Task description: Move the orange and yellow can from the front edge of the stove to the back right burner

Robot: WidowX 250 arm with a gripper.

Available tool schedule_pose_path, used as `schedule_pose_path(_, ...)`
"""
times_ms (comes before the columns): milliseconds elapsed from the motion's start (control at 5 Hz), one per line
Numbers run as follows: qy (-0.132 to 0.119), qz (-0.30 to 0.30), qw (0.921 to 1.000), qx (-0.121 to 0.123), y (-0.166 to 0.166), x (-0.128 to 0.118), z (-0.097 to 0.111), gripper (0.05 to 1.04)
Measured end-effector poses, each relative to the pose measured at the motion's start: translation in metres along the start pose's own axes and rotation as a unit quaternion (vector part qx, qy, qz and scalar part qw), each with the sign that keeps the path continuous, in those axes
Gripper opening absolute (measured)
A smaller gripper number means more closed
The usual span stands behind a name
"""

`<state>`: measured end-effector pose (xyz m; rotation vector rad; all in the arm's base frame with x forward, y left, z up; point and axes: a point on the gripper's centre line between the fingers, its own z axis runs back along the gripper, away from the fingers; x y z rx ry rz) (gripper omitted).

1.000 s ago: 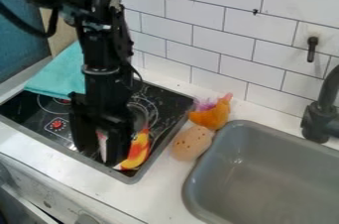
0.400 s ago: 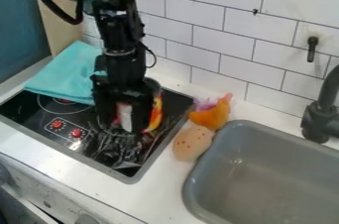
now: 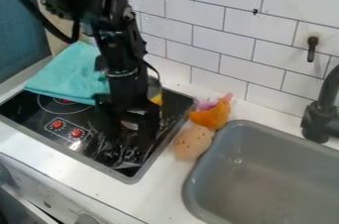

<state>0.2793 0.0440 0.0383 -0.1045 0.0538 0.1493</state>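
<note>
Looking across the bench (image 3: 155, 188), we judge the step in hand to be close handling over the stove (image 3: 92, 141): letting go of the yellow-orange can at the back right and drawing back from it. The black arm (image 3: 122, 52) reaches over the stove, and its gripper (image 3: 136, 136) hangs low over the right part of the black top, with a pale part of the can right at it. For us, the next move calls for making sure the can is free, then a slow, straight motion that keeps clear of the can just behind and the turquoise cloth (image 3: 66, 77) beside the arm. The orange toy (image 3: 212, 116) and the spotted, tan toy (image 3: 193, 142), between stove and sink, seem well out of the way.

As for what we can't make out: the sink (image 3: 265, 178) runs off the right and lower edges, and the tap (image 3: 321, 119) is cut off at the right. The arm hides part of the stove and an edge of the cloth. Black gripper against black stove leaves us unable to tell how far open it is. The yellow-orange can is mostly covered.
</note>
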Motion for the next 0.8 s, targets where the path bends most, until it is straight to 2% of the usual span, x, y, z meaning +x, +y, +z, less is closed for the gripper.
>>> schedule_pose_path(200, -0.008, -0.001, 0.9999, 0.010, -0.002, -0.010, 0.005, 1.000)
schedule_pose_path(600, -0.030, -0.029, 0.9981, 0.045, 0.002, -0.050, 0.041, 1.000)
schedule_pose_path(800, -0.029, -0.044, 0.9977, 0.042, 0.020, -0.064, 0.064, 1.000)
